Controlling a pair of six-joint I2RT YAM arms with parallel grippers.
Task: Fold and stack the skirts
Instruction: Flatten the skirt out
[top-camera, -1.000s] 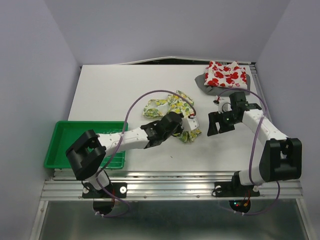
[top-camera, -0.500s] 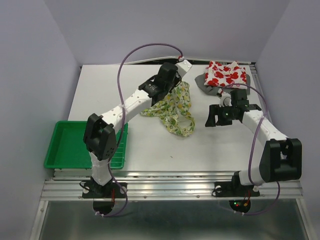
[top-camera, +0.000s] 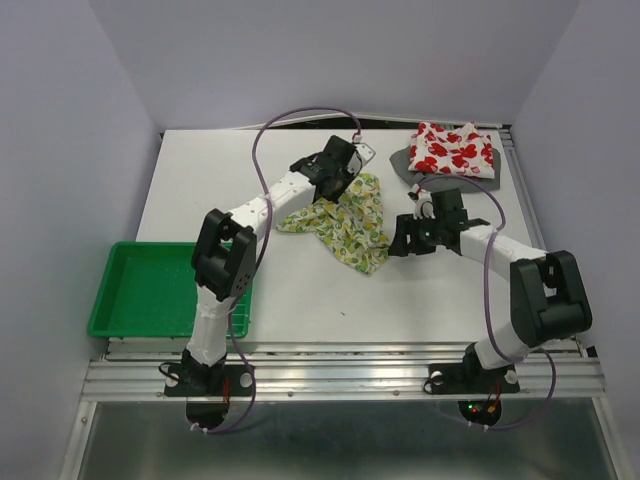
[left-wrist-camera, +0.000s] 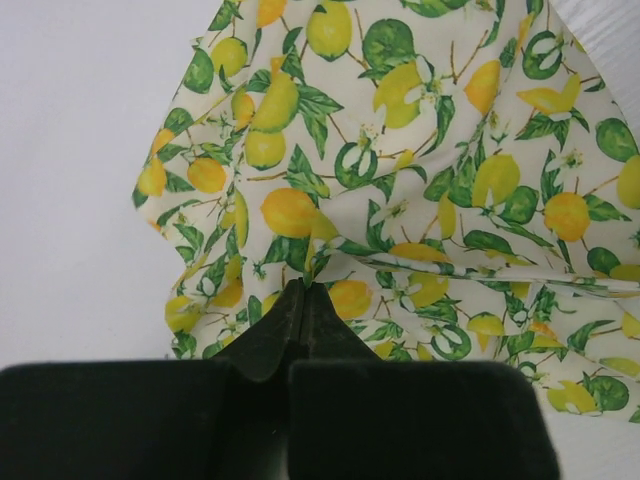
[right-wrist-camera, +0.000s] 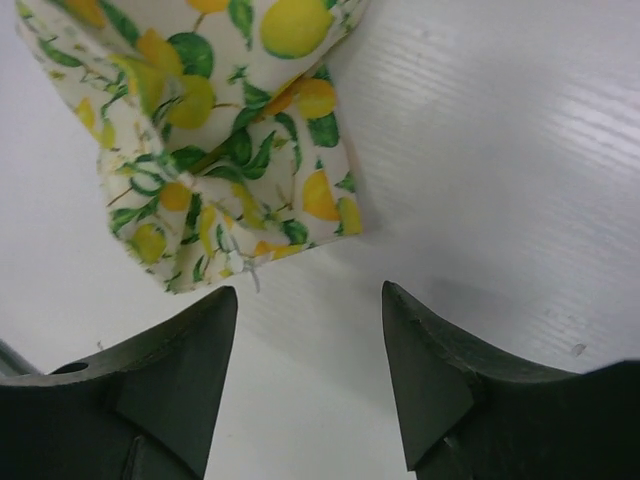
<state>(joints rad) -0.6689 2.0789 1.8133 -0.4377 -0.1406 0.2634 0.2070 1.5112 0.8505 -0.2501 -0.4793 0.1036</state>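
Observation:
The lemon-print skirt (top-camera: 345, 215) lies spread in the middle of the table, its far edge lifted. My left gripper (top-camera: 347, 166) is shut on a pinched fold of that edge (left-wrist-camera: 305, 282), and the cloth (left-wrist-camera: 400, 150) fans out beyond the tips. My right gripper (top-camera: 398, 240) stands open just right of the skirt's near right corner (right-wrist-camera: 230, 190), with only bare table between its fingers (right-wrist-camera: 310, 292). The red-print skirt (top-camera: 452, 150) rests folded on the grey skirt (top-camera: 404, 164) at the back right.
A green tray (top-camera: 135, 310) stands at the near left edge of the table, beside the left arm's base. The folded stack sits close behind the right arm. Purple cables loop above both arms.
My left gripper has shut on the lemon skirt and carried its edge from the near middle to the far side, spreading the cloth. My right gripper has moved left toward the skirt's corner, its jaws narrowing slightly.

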